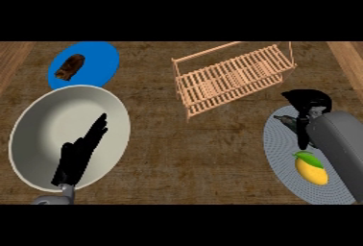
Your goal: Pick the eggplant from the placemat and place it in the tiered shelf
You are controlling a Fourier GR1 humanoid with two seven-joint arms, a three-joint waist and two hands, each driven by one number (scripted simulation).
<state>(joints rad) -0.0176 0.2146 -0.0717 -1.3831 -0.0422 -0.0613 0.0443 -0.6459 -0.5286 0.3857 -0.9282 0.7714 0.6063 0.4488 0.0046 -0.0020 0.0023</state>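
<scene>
A: Counter point(163, 158) first, brown wood grain, filling the whole view; strips of lighter wood at far left and far right edges.

B: Next in size, pale bowl point(42, 125) at left, round, deep; above it a blue plate point(99, 60) bearing one brown lump point(69, 67), kind unclear.

A: Shelf point(230, 77) upper centre; light wood, slatted, tiered, tilted across the view; well apart from both bowl and plate.

B: Grey mat point(284, 163) at right, round, ribbed; partly hidden under the right forearm point(340, 144).

A: Left hand point(79, 153) over the pale bowl; fingers straight, pointing up and right, holding nothing; at rest.

B: Right hand point(308, 103) at the mat's upper edge; fingers curled down; dark eggplant point(285, 121) just beside and below them, lying on the mat; hard to tell whether clasped or only touched.

A: Agreed; grip unclear; eggplant mostly hidden, only its left end showing.

B: Smallest, lemon point(312, 172); yellow, green leaf on top; lying on the mat, lower down, near the forearm, apart from the eggplant.
</scene>
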